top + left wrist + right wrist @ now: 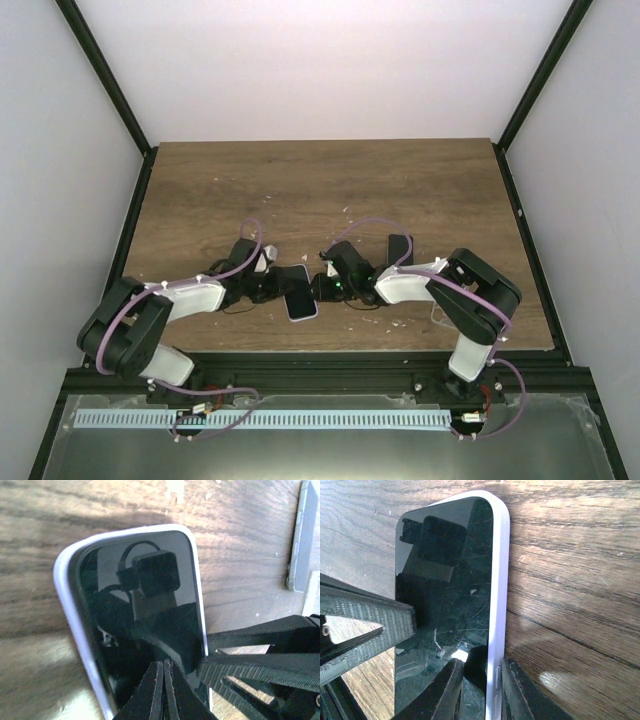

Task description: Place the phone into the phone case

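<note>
The phone [298, 299] lies screen up near the table's front edge, sitting in the lilac phone case [303, 317]. In the left wrist view the black screen [145, 610] is ringed by the case's pale rim [67, 595]. My left gripper [164, 664] is shut, with its joined tips resting on the glass. My right gripper [481, 665] straddles the case's side wall [499, 580]: one finger on the screen [450, 580], the other outside the rim. In the top view the left gripper [283, 290] and the right gripper [318, 290] meet over the phone from both sides.
A dark flat slab [400, 247] lies behind the right arm; its grey edge [302, 535] shows at the right of the left wrist view. Small pale flecks dot the wooden table [330, 190]. Black frame posts border the table's sides.
</note>
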Available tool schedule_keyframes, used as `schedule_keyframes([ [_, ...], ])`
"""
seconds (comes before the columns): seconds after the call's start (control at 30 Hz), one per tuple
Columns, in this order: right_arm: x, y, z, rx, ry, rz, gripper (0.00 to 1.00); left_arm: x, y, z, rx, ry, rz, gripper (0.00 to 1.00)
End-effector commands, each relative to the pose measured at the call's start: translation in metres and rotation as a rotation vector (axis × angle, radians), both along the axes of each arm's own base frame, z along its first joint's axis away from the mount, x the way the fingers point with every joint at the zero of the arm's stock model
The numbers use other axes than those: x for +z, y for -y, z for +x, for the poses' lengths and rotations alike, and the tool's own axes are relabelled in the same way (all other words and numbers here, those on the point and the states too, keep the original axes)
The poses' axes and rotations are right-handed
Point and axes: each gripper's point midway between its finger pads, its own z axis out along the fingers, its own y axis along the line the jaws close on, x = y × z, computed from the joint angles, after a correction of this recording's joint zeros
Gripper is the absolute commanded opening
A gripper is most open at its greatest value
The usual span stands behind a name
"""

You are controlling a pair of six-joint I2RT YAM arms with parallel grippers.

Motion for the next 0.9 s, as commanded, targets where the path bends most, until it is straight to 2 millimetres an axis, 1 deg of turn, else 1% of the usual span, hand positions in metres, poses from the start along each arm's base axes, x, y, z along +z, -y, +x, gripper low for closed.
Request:
schedule_keyframes([
  [0.0,-0.01,-0.001,-0.011,0.016,-0.042,-0.002,0.23,-0.041,-0.015,-0.018,-0.002,-0.065,0.078,0.03],
  [0.07,-0.011,-0.001,-0.012,0.017,-0.052,0.004,0.23,-0.053,-0.02,-0.022,0.006,-0.09,0.112,0.02],
  [0.13,-0.01,-0.001,-0.013,0.014,-0.054,0.009,0.23,-0.059,-0.023,-0.025,0.012,-0.1,0.12,0.02],
  [0.2,-0.011,0.0,-0.012,0.009,-0.054,0.008,0.23,-0.057,-0.024,-0.026,0.018,-0.1,0.111,0.02],
  [0.27,-0.01,0.001,-0.012,0.007,-0.054,0.01,0.23,-0.047,-0.02,-0.025,0.012,-0.09,0.088,0.05],
  [0.4,-0.008,0.0,-0.011,0.005,-0.051,0.017,0.23,-0.009,-0.015,-0.016,0.009,-0.02,0.054,0.13],
  [0.5,-0.008,0.001,-0.011,0.003,-0.051,0.016,0.23,0.015,-0.02,-0.012,0.016,0.043,0.072,0.21],
  [0.53,-0.008,0.001,-0.011,0.003,-0.052,0.018,0.23,0.018,-0.023,-0.01,0.021,0.059,0.09,0.23],
  [0.6,-0.007,0.001,-0.012,0.004,-0.052,0.02,0.23,0.019,-0.028,-0.009,0.025,0.076,0.117,0.24],
  [0.7,-0.007,0.001,-0.011,0.003,-0.051,0.021,0.23,0.009,-0.031,-0.011,0.022,0.057,0.146,0.23],
  [0.87,-0.004,0.0,-0.012,0.007,-0.05,0.029,0.23,-0.002,-0.028,-0.012,0.014,0.026,0.141,0.19],
])
